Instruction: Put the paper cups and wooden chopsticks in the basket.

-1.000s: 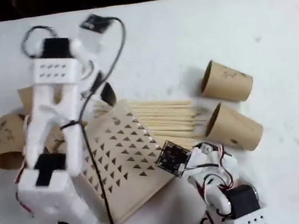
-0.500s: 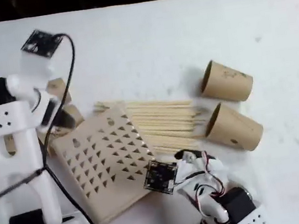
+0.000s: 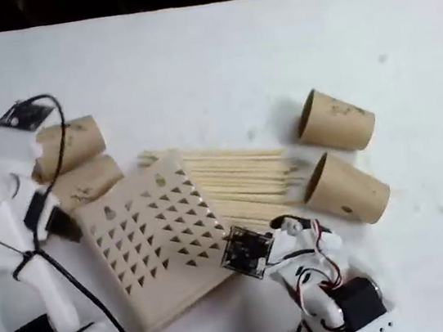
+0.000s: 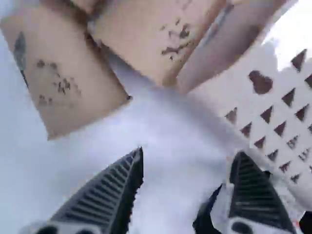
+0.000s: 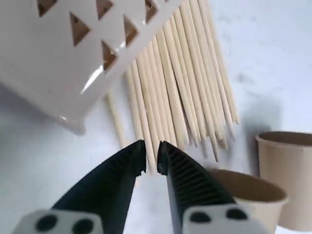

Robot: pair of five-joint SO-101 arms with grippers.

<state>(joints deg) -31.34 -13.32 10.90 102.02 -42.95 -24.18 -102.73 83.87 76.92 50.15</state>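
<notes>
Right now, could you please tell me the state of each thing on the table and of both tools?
Basket: tipped over, perforated face up.
Chopsticks: loose bundle lying flat, outside the basket.
Far left cup: on its side.
Near left cup: on its side, beside the basket.
Far right cup: on its side.
Near right cup: on its side.
Left tool: open, empty.
Right tool: shut, empty.

Toppled cups (image 3: pixel 335 120) and chopsticks (image 3: pixel 243 175) flank basket (image 3: pixel 161 232) (pale, perforated).
</notes>
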